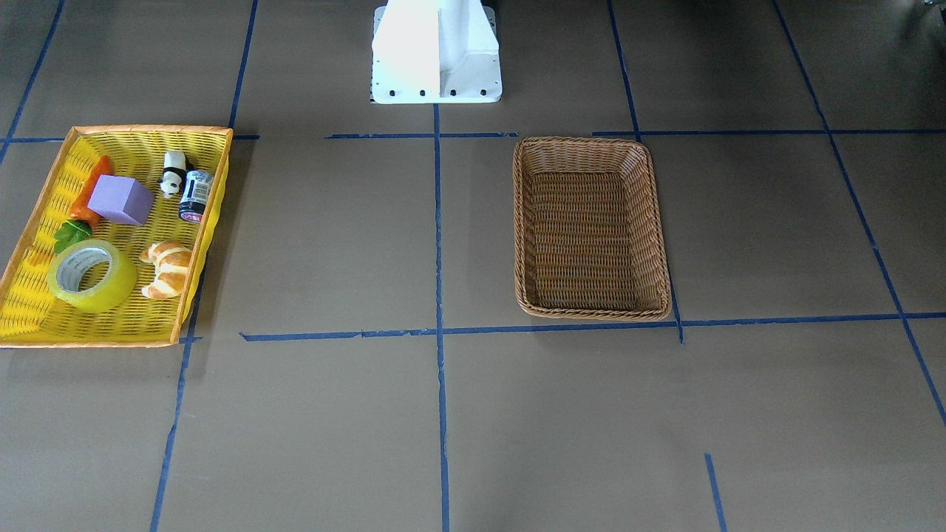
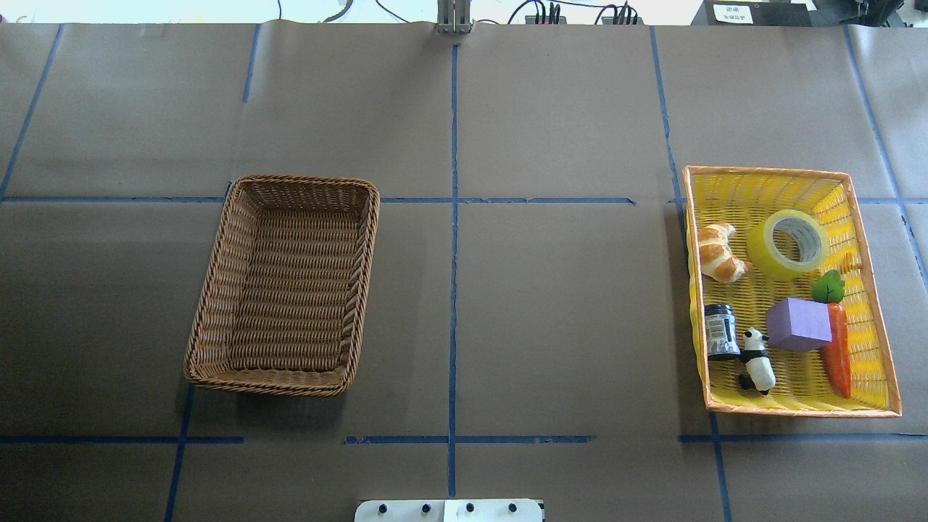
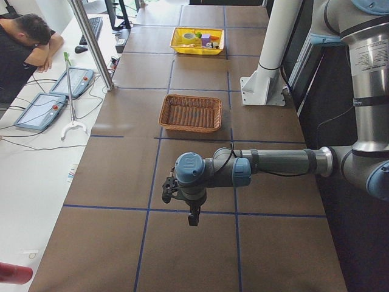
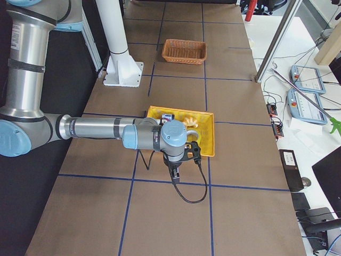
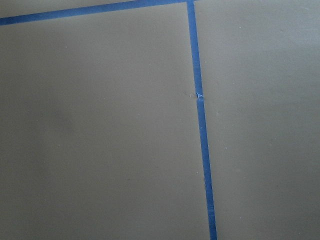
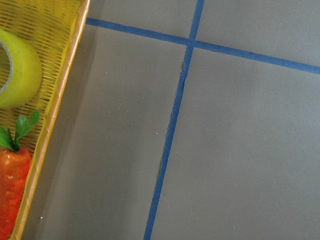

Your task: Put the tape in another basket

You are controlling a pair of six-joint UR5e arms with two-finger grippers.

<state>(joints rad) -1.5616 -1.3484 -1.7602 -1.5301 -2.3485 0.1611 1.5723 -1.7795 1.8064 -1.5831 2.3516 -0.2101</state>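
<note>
The tape lies flat in the yellow basket, next to the croissant. It also shows in the overhead view and at the left edge of the right wrist view. The brown wicker basket stands empty, on the overhead view's left. My left gripper hangs over bare table, well away from the brown basket; I cannot tell if it is open or shut. My right gripper hangs just outside the yellow basket's outer edge; I cannot tell its state either.
The yellow basket also holds a purple block, a carrot, a panda figure and a dark jar. The white robot base stands between the baskets. A person leans on the side desk.
</note>
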